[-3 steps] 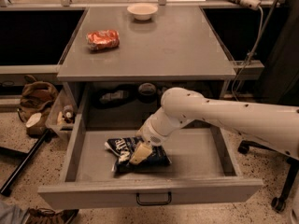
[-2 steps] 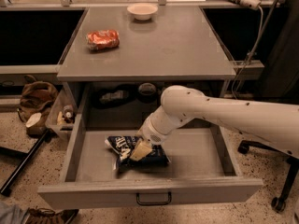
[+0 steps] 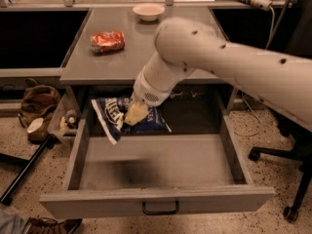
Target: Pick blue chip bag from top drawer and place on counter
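Observation:
The blue chip bag [image 3: 118,117], dark navy with white lettering, hangs in the air above the open top drawer [image 3: 156,167], just below the counter's front edge. My gripper [image 3: 135,114] is shut on the bag's middle, its pale fingers pinching it from above. The white arm reaches in from the right and covers part of the counter [image 3: 117,62]. The drawer is pulled fully out, with a black handle [image 3: 160,209] on its front panel.
An orange-red snack bag [image 3: 107,41] lies on the counter's left part and a white bowl [image 3: 148,11] at its back. A brown bag [image 3: 36,104] and small items sit on the floor left. An office chair base [image 3: 287,179] stands at the right.
The gripper has lifted the blue chip bag out of the drawer bottom up to just under the counter's edge. The arm has risen and now crosses in front of the counter.

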